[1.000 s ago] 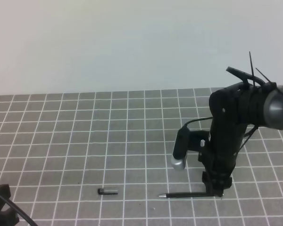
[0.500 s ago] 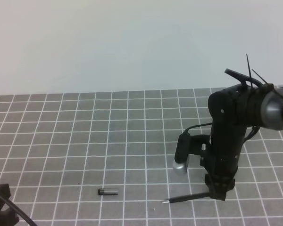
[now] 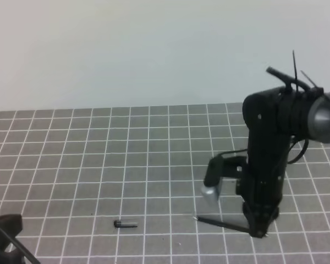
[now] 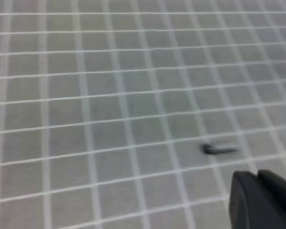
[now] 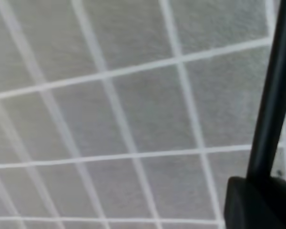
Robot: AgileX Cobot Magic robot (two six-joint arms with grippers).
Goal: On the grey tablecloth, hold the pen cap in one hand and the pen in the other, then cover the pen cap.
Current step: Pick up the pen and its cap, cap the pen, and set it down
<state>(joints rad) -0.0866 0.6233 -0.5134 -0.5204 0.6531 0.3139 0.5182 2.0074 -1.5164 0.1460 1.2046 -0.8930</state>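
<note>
Pen point(image 3: 223, 224) clamped in right hand point(image 3: 258, 230); left hand point(image 4: 263, 200) clenched; no writing legible.

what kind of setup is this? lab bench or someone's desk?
Most likely a lab or test bench, not a lived-in desk: a grey tablecloth with a white grid, a plain pale wall behind it, and only a pen and pen cap laid out for the arms.

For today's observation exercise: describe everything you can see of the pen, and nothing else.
The pen is a slim, straight black stick, plastic by its look, uncapped, with a small pale pointed tip at its left end. The right gripper clamps its right end. It slants, the tip end higher in the high view, over the grey tablecloth. Whether any part touches the cloth is unclear.
</note>
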